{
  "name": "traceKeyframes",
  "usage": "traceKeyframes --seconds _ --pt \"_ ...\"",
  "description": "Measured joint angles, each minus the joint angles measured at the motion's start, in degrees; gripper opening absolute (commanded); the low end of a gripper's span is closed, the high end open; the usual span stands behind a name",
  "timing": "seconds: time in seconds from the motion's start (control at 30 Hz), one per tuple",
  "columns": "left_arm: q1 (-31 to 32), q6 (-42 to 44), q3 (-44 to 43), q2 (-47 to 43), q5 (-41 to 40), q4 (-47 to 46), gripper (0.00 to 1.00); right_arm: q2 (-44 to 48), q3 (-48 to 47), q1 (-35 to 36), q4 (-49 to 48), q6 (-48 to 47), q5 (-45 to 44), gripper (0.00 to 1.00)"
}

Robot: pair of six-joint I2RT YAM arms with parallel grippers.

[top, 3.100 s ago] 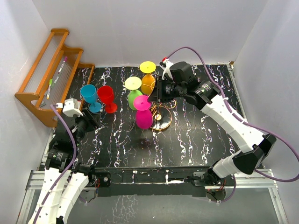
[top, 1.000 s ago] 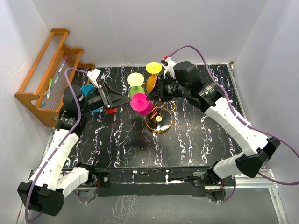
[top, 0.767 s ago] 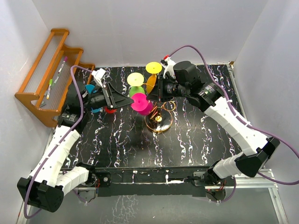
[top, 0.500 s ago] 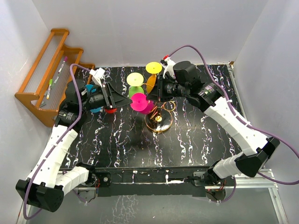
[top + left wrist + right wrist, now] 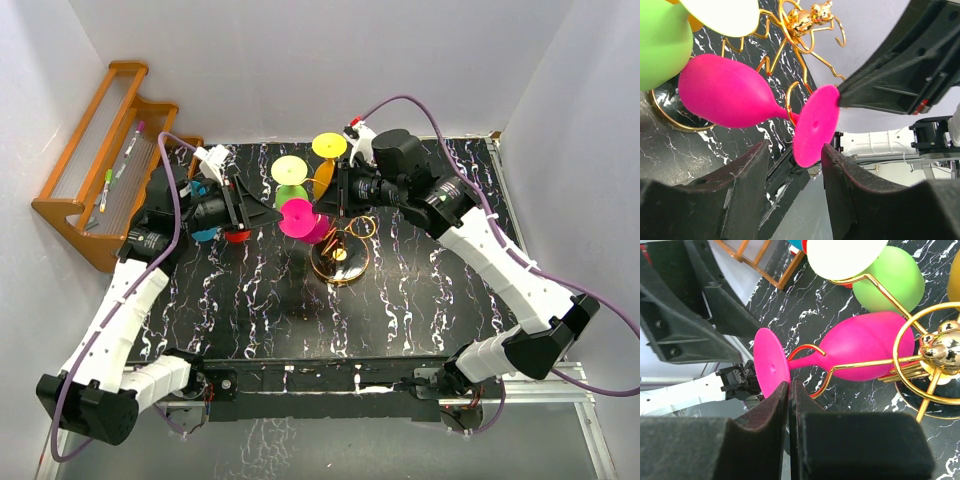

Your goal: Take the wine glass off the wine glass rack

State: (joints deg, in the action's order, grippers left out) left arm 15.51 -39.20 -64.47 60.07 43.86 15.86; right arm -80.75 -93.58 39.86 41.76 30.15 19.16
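Note:
The gold wine glass rack [image 5: 341, 262] stands mid-table with several coloured glasses hung on its arms. The pink wine glass [image 5: 297, 218] hangs by its stem in a looped arm [image 5: 790, 95], its bowl [image 5: 722, 97] to the right and its foot [image 5: 815, 125] to the left. My left gripper [image 5: 792, 162] is open, the foot's lower edge lying between its fingers [image 5: 747, 190] without being clamped. My right gripper [image 5: 789, 386] is shut, its tips against the rim of the pink foot [image 5: 771, 362] from the other side. The rack's hub [image 5: 935, 347] shows in the right wrist view.
A green glass with a pale yellow [image 5: 289, 170] foot and an orange [image 5: 322, 178] glass with a yellow [image 5: 329, 146] foot hang close to the pink one. A red glass [image 5: 237, 236] and a blue glass [image 5: 192, 188] stand under the left arm. A stepped wooden shelf [image 5: 100, 170] sits at the far left.
The left arm swung up from the near left to the pink glass's foot; over the last second it only shifted slightly. The right arm has stayed put, shut.

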Motion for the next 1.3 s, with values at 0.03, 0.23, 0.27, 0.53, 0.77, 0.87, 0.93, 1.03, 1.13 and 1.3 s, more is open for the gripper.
traceKeyframes --seconds 0.03,0.23,0.27,0.53,0.77,0.87,0.93,1.03,1.13,1.3 --pt "0.0 0.0 0.1 0.4 0.1 -0.1 0.44 0.0 -0.2 0.0 0.0 0.0 0.1 0.08" --pt "0.5 -0.9 0.7 2.8 0.6 -2.1 0.42 0.0 -0.8 0.0 -0.2 0.0 0.4 0.08" --pt "0.7 -1.2 0.7 3.1 0.7 -2.6 0.41 -0.1 -0.8 0.0 -0.1 0.0 0.4 0.08" --pt "2.4 -4.8 1.8 4.0 2.3 -7.8 0.19 -0.4 -0.8 0.0 -0.2 0.0 0.5 0.08" --pt "2.9 -6.6 1.9 4.4 4.0 -10.0 0.03 -0.4 -0.8 -0.1 0.0 -0.1 0.2 0.08" --pt "3.0 -7.3 1.8 4.4 4.9 -10.8 0.00 -0.4 -0.8 -0.2 0.4 -0.2 -0.2 0.34" --pt "3.1 -7.6 1.8 4.4 5.0 -11.2 0.00 -0.4 -0.8 -0.2 0.2 -0.3 -0.2 0.49" --pt "3.1 -8.6 1.7 5.2 4.9 -11.7 0.00 -0.2 -0.8 0.0 -0.4 -0.1 -1.5 0.67" --pt "3.1 -10.4 1.0 7.1 4.5 -12.7 0.00 1.0 -0.2 0.2 -0.8 -0.1 -4.2 0.68" --pt "3.1 -13.1 -0.3 9.6 3.3 -14.4 0.00 5.5 1.3 0.2 -2.5 -0.1 -8.7 0.68"
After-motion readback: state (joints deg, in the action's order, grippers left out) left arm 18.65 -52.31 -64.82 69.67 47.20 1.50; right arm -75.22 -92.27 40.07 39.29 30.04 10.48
